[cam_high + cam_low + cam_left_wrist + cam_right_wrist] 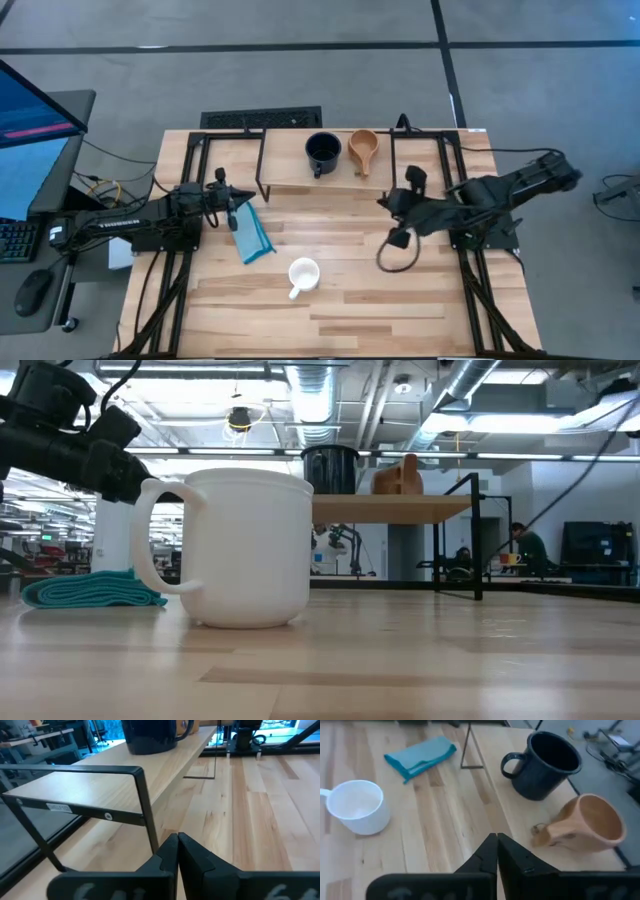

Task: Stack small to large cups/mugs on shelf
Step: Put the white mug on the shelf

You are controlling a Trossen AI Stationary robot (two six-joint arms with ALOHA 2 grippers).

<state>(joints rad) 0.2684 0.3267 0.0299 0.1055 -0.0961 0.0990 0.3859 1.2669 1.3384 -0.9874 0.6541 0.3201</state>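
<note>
Pale wooden planks make up the table [340, 300] in the high view, with the shelf [290, 172] standing along its far edge. On the shelf's plank the dark mug [322, 152] and the tan wooden cup [363, 150] sit side by side, near each other, each with its handle toward the table's middle. The white mug [303, 274] stands on the table in front of the shelf, well apart from it, and a blue folded cloth [253, 234] lies to its left. The left gripper [232, 210] hovers by the cloth at the shelf's left end. The right gripper [385, 203] hangs over the table just off the shelf's right front corner, empty.

From the low view, the white mug [245, 548] fills the foreground, handle to the left, the cloth [92, 590] behind it. Beyond, the shelf [390, 510] carries the dark mug [330, 470] and the wooden cup [398, 476].

Through the left wrist view, the left gripper [177, 851] has its fingers pressed together on nothing, facing the shelf's black leg frame [145, 802], with the dark mug [150, 735] farther along the plank.

Through the right wrist view, the right gripper [497, 851] also shows its fingers meeting, holding nothing. Ahead lie the wooden cup [587, 822], the dark mug [545, 764], the white mug [359, 806] and the cloth [420, 756].
</note>
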